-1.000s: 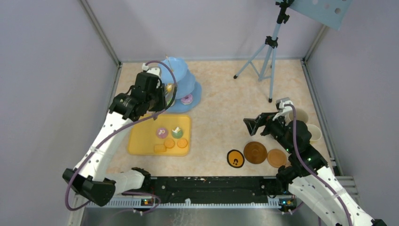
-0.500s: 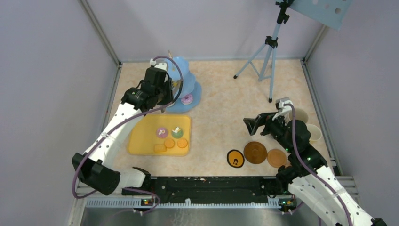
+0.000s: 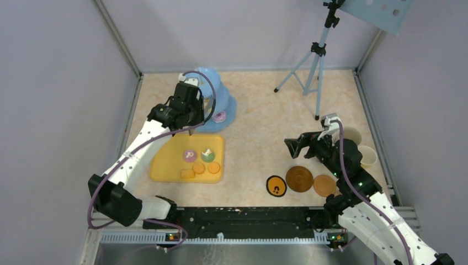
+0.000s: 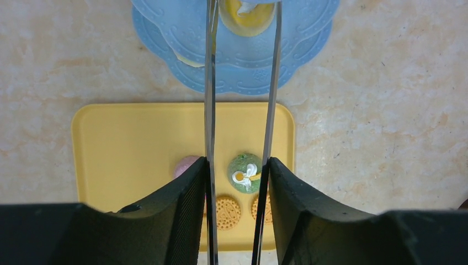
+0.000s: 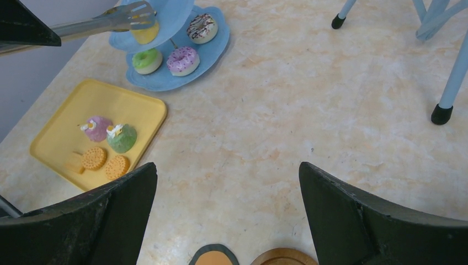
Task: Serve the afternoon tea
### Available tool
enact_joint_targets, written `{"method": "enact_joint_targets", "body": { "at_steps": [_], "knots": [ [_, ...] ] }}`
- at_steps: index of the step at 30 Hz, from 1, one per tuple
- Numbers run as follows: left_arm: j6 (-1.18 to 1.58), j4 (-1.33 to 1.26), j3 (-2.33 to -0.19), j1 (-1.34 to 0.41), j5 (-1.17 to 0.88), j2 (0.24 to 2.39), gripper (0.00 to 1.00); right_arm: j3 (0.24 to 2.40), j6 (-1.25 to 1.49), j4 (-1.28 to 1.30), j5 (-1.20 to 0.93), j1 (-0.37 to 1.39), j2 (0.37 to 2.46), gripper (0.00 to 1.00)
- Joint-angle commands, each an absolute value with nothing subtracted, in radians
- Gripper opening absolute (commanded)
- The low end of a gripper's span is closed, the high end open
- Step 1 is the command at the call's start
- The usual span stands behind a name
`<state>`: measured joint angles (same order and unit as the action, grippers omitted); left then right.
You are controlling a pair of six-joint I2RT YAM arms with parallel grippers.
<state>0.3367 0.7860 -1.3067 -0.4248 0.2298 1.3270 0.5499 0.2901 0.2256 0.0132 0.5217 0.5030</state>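
Patience with the release serves us best: the left gripper (image 4: pixel 237 165) clasps the long metal tongs (image 4: pixel 210 83), whose tips flank the yellow toy pastry (image 4: pixel 246 19) on a raised tier of the light-blue three-tier stand (image 4: pixel 182 22); we should let it settle flat, then lift straight up. The right gripper (image 5: pixel 227 165) hangs spread wide, holding nothing. Around us: beige marbled tabletop (image 3: pixel 265 127), plain grey walls (image 3: pixel 55 83)

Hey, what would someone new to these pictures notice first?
The left gripper holds long tongs, their tips at a yellow pastry on an upper tier of the blue stand, at the far left. Just nearer sits a yellow tray with small pastries. On the right, the right gripper hangs wide open just beyond the brown coasters.
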Motion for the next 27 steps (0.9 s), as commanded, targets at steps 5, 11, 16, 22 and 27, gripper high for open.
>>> {"method": "enact_joint_targets", "body": {
  "at_steps": [5, 11, 16, 22, 27],
  "knots": [
    [0.315, 0.773, -1.347, -0.420, 0.245, 1.309, 0.53, 0.567, 0.290, 0.205, 0.013, 0.529, 0.487, 0.97],
    [0.316, 0.909, -1.385, -0.420, 0.221, 1.226, 0.55, 0.572, 0.291, 0.212, 0.012, 0.529, 0.480, 0.97],
    [0.325, 1.046, -1.405, -0.420, 0.196, 1.128, 0.56, 0.563, 0.290, 0.192, 0.005, 0.530, 0.489, 0.97],
    [0.360, 1.217, -1.354, -0.420, 0.088, 1.078, 0.56, 0.558, 0.291, 0.174, -0.028, 0.530, 0.499, 0.97],
    [0.389, 1.255, -1.271, -0.421, -0.026, 1.095, 0.58, 0.561, 0.290, 0.173, -0.031, 0.530, 0.497, 0.97]
  ]
}}
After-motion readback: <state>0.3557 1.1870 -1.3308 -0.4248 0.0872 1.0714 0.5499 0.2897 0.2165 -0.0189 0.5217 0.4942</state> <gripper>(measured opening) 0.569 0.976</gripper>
